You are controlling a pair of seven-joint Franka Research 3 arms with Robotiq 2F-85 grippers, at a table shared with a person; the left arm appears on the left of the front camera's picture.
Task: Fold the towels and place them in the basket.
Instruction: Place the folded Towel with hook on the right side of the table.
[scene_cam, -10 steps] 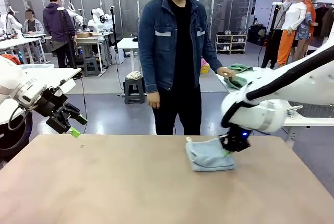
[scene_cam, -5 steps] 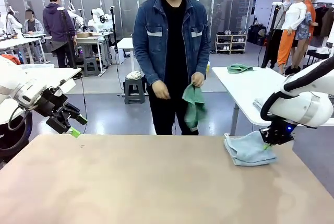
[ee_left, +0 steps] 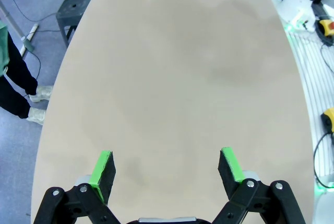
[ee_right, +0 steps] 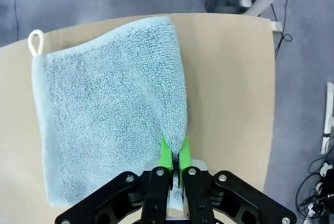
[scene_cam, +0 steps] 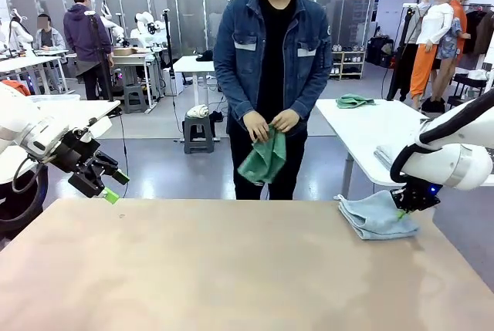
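A pale blue-grey towel [scene_cam: 373, 216] lies folded at the far right corner of the tan table [scene_cam: 231, 269]. My right gripper [scene_cam: 403, 209] is shut on its right edge. The right wrist view shows the green pads pinching a raised fold of that towel [ee_right: 104, 104] at my right gripper [ee_right: 175, 153], with the white corner loop at the far corner. Across the table a person holds a mint green towel [scene_cam: 265, 157] in both hands at waist height. My left gripper [scene_cam: 112, 188] hangs open over the table's left edge; in its wrist view the left gripper [ee_left: 166, 166] has bare tabletop between its fingers. The basket is out of view.
A white side table [scene_cam: 363, 126] stands behind the right corner with another green cloth [scene_cam: 353, 101] on it. The blue towel lies close to the table's right and far edges. People and other tables are far behind.
My right gripper has dragged the blue towel from the table's middle to its far right corner. The person picked up the green towel and now holds it in both hands. The left arm stayed still.
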